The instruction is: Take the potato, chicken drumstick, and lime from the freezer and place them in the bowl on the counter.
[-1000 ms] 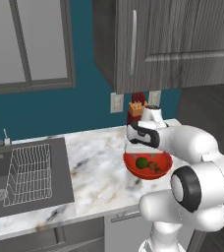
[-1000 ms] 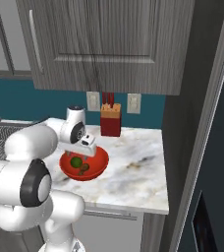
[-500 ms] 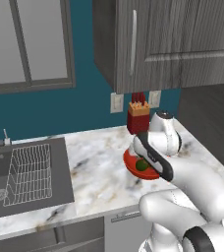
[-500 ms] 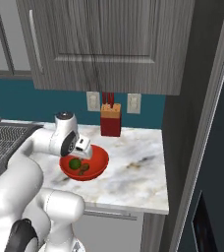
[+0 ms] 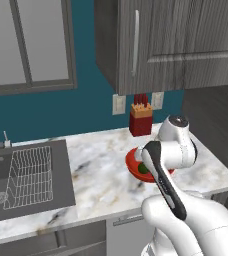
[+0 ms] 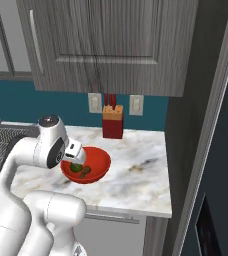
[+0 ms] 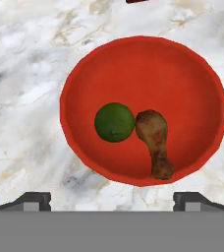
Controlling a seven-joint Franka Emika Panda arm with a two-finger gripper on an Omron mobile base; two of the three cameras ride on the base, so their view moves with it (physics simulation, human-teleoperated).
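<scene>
The red bowl [image 7: 143, 64] is sitting on the marbled counter [image 5: 101, 175], toward its right part, with the lime [image 7: 114, 122] and the chicken drumstick [image 7: 154, 140] lying inside it. In the hand view the lime is resting near the middle of the bowl's floor and the drumstick is lying just beside it, its thick end appearing to touch the lime and its narrow end pointing toward the bowl's rim. The gripper [image 7: 112, 199] is hanging above the bowl with its fingertips [image 7: 33, 199] spread wide apart and nothing between them. In the right base view the bowl [image 6: 97, 161] is sitting in front of the red knife block [image 6: 113, 123], which is standing against the teal wall [image 5: 61, 112] under the grey wall cabinet [image 6: 111, 45]. In the left base view the sink [image 5: 21, 175], with a wire rack in it, is lying at the left of the counter, well apart from the bowl [image 5: 133, 160]. The dark freezer [image 6: 221, 150] is standing at the right edge of the right base view.
</scene>
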